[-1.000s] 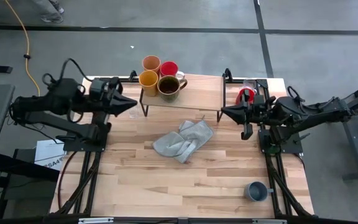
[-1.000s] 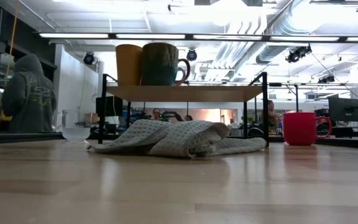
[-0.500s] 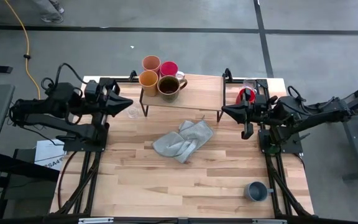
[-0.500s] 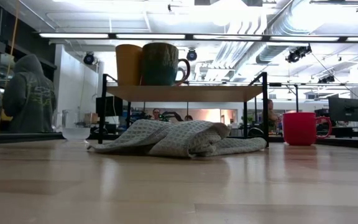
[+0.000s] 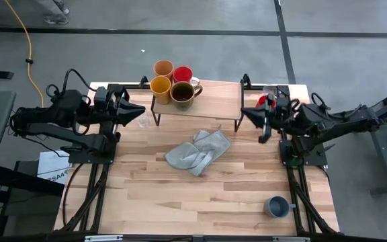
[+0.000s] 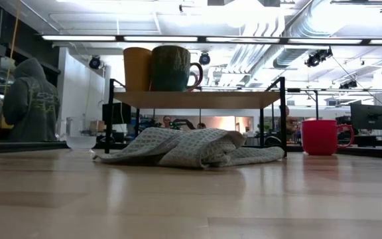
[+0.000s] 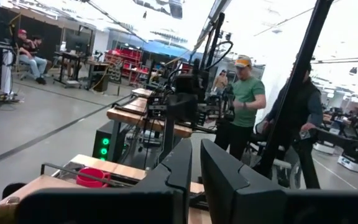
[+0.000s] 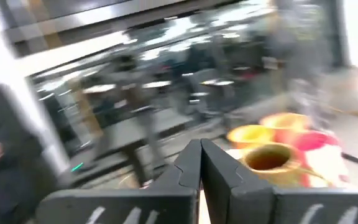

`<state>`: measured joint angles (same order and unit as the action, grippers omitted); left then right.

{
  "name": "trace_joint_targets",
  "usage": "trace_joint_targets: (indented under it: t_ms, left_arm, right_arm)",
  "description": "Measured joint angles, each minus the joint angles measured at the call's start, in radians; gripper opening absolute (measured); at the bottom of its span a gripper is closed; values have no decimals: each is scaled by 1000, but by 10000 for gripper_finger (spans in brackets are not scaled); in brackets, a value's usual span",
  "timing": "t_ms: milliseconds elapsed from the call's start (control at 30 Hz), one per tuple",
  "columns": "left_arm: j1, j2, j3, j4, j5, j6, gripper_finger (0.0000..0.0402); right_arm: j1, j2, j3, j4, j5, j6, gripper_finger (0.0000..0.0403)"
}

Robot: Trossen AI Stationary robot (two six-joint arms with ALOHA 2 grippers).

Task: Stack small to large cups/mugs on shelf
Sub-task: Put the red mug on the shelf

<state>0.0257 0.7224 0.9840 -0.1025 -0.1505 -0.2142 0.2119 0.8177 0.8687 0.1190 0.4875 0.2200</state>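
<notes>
The shelf (image 5: 210,99) stands at the table's far middle. On its left end stand a peach tumbler (image 5: 163,68), a red mug (image 5: 183,74), a yellow mug (image 5: 160,85) and a brown mug (image 5: 182,93). A clear glass cup (image 5: 143,122) stands on the table by the shelf's left legs. My left gripper (image 5: 142,110) hovers above and just left of it, its fingers (image 7: 185,162) a narrow slit apart, holding nothing. My right gripper (image 5: 242,113) hangs shut and empty off the shelf's right end, partly hiding a second red mug (image 5: 263,101). A grey-blue mug (image 5: 277,206) stands near right.
A crumpled grey cloth (image 5: 198,151) lies mid-table in front of the shelf. Another clear glass (image 5: 269,90) stands behind the right-hand red mug (image 6: 320,137). People stand and sit in the room beyond the table. Bare wood lies on the near half of the table.
My left gripper has drawn back a little toward the table's left edge. My right gripper has rolled about its own axis in place, and now covers more of the red mug.
</notes>
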Motion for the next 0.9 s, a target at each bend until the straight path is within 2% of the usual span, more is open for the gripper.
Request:
trace_joint_targets:
  t_ms: [67, 133, 233, 367, 500, 600, 733, 900]
  left_arm:
    - [0, 0, 0, -2, 0, -2, 24]
    - [0, 0, 0, -2, 0, -3, 24]
    - [0, 0, 0, -2, 0, -3, 24]
    - [0, 0, 0, -2, 0, -3, 23]
    - [0, 0, 0, -2, 0, -3, 24]
    - [0, 0, 0, -2, 0, -3, 23]
    - [0, 0, 0, -3, 0, -3, 24]
    - [0, 0, 0, -3, 0, -2, 24]
  right_arm:
    - [-22, 1, 28, -73, 97, 59, 0]
    - [-56, 0, 84, -220, 186, 152, 0]
    - [-126, 4, 186, -566, 290, 342, 0]
    - [-238, 28, 306, -1020, 319, 610, 0]
    - [-358, 64, 336, -1325, 233, 793, 4]
    - [-440, 91, 297, -1387, 101, 819, 24]
    - [-538, 140, 225, -1371, -26, 793, 83]
    - [-690, 212, 149, -1372, -71, 838, 182]
